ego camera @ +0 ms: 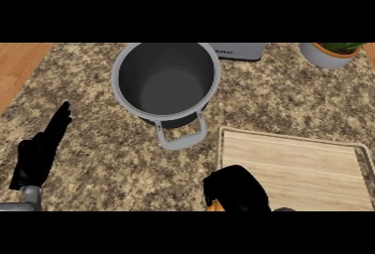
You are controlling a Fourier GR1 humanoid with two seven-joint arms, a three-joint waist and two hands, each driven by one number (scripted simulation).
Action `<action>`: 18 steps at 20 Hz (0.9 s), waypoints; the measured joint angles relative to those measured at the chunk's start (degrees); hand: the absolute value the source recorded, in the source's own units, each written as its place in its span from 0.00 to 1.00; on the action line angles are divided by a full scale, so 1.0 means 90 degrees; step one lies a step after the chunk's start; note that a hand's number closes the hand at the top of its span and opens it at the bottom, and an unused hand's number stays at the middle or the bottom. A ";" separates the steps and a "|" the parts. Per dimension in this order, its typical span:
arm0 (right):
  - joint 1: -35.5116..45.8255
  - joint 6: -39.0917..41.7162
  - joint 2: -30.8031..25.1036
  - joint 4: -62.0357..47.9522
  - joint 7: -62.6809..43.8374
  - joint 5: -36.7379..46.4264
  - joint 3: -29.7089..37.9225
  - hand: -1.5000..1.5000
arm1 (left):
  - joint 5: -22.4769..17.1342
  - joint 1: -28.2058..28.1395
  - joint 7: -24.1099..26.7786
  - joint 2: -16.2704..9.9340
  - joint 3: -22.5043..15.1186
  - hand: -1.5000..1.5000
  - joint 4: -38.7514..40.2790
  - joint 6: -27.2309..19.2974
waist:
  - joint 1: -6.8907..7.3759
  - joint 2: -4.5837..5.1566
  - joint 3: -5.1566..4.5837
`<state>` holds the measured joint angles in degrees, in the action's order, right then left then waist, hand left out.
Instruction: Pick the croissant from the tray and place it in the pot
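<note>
Croissant (212,207): only a small orange-brown sliver shows, at the lower edge of the head view, tucked under the right hand (236,191). Most of it is hidden by the hand. It sits just off the tray's left edge, over the counter rather than over the wood; whether it touches the counter cannot be told.

Right hand: black, curled into a rounded shape over the croissant, fingers bent down round it. It lies at the tray's lower left corner, well short of the pot.

Tray (300,173): pale wooden board with a raised rim, at the right of the view, running to the right edge. Its visible surface is bare wood.

Pot (167,74): grey, deep, round, standing upright above and left of the tray. Inside is dark grey, nothing seen in it. One looped handle (181,136) points down towards the tray's upper left corner, near it but apart.

Left hand (42,149): at the left of the view, fingers straight and pointing up, open, holding nothing, resting above the counter, well apart from the pot.

Counter (102,163): speckled brown and cream stone. A strip of wooden floor (18,64) shows at the far left.

Back edge: a grey appliance (238,50) just behind the pot, partly cut off; a pale plant pot (333,53) with green leaves at the upper right corner.
</note>
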<state>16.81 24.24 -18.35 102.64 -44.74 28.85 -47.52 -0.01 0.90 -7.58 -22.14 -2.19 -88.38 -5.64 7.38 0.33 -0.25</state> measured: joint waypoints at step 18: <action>0.3320 -0.1823 0.2000 -0.0370 0.0485 0.1959 -0.1383 1.00 | 0.0079 -0.0041 -0.0039 0.0066 0.0270 0.50 0.0195 -0.0159 | -0.0630 -0.0057 0.0026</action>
<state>46.69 7.84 -0.35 99.32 -40.38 46.48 -59.97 0.70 0.53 -7.93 -21.55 0.25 -86.63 -7.07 1.71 -0.19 -0.02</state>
